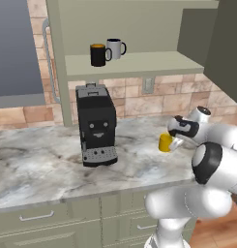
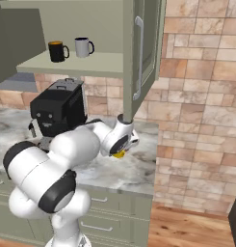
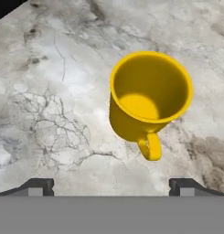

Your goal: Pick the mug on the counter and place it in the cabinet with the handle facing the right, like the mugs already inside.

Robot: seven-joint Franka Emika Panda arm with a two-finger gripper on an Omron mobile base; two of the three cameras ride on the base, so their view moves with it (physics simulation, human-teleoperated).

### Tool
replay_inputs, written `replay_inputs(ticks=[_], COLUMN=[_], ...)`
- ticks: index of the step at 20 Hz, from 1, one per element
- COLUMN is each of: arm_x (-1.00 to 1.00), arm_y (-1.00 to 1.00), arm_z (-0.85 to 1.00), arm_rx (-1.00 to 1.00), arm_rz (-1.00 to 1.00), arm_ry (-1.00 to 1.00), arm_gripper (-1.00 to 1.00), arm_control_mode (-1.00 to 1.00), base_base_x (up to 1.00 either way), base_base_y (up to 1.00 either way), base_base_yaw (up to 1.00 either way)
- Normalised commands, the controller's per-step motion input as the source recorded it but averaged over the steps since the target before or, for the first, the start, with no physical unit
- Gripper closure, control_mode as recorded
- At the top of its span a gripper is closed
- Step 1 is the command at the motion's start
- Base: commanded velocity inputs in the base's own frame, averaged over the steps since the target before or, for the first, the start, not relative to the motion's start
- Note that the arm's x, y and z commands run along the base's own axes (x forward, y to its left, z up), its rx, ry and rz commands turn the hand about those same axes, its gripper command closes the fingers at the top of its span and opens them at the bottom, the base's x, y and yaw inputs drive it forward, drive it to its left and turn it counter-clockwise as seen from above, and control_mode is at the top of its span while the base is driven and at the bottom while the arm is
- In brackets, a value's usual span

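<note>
The yellow mug [image 3: 150,98] stands upright on the marbled counter [image 3: 49,91], its loop handle [image 3: 150,147] pointing toward the bottom of the hand view. My gripper [image 3: 112,187] hovers above it, open, with its fingertips [image 3: 40,186] wide apart and nothing between them. From the left base view the mug [image 1: 164,142] sits just left of my gripper [image 1: 174,143], near the counter's [image 1: 42,164] right end. In the right base view my hand covers all but a yellow sliver of the mug [image 2: 119,154]. The black mug [image 1: 97,54] and the grey-white mug [image 1: 115,48] sit on the cabinet shelf [image 1: 139,63], handles to the right.
A black coffee machine [image 1: 96,123] stands on the counter left of the mug, under the shelf. The open cabinet door [image 2: 143,53] with its bar handle [image 2: 138,58] hangs just above my hand. A brick wall [image 2: 201,106] closes off the right side.
</note>
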Motion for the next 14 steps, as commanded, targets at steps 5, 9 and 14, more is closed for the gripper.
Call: replay_inputs(ticks=[5, 9, 14], arm_x=[0.31, 0.28, 0.22], arm_y=[0.00, 0.00, -0.10], arm_z=[-0.21, -0.23, -0.21], arm_rx=[0.02, 0.01, 0.00], arm_rz=[0.00, 0.00, 0.00], arm_ry=[0.00, 0.00, 0.00], arm_gripper=[-1.00, -1.00, -1.00], arm_control_mode=[-1.00, -1.00, -1.00], base_base_x=[0.00, 0.00, 0.00], base_base_y=[0.00, 0.00, 0.00], base_base_yaw=[0.00, 0.00, 0.00])
